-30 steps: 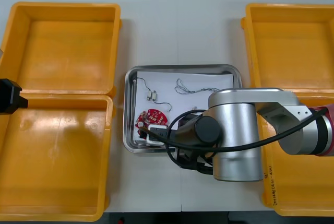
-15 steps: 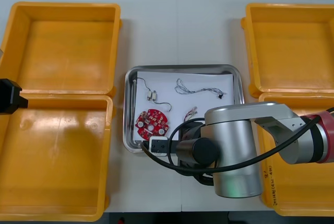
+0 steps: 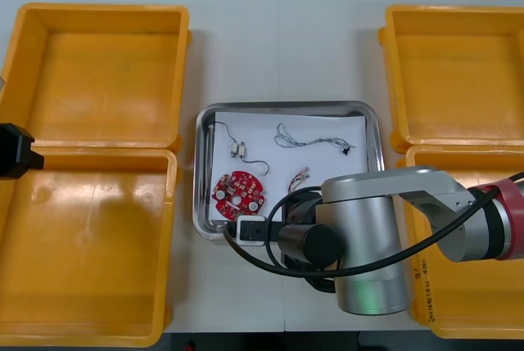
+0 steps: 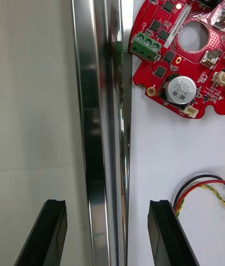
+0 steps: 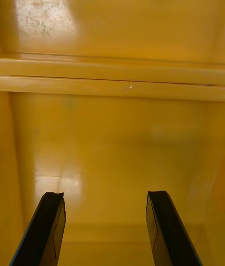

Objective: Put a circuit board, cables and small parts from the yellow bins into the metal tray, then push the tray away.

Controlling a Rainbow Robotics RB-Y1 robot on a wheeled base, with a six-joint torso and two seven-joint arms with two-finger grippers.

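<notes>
1. The right claw is at the near edge of the metal tray, under the big silver right arm.
2. Its two black fingers stand wide apart, and there is nothing between them except the shiny rim of the tray.
3. One finger is outside the tray, over the desk. The other finger is inside it, over the white floor.
4. I cannot tell if a finger touches the rim.
5. The tray lies in the middle of the desk, between the yellow bins on the left and the yellow bins on the right.
6. The round red circuit board lies flat in the near left part of the tray. Its green connector is just beside the near wall.
7. The red and yellow cable lies beside the board, near the inner finger of the right claw.
8. A thin twisted cable lies in the far right part of the tray.
9. Small metal parts on thin dark wires lie in the far left part, beyond the board.
10. The left claw hangs over the yellow bins at the left side of the desk, near the place where their two rims meet. Its fingers are wide apart and hold nothing.
</notes>
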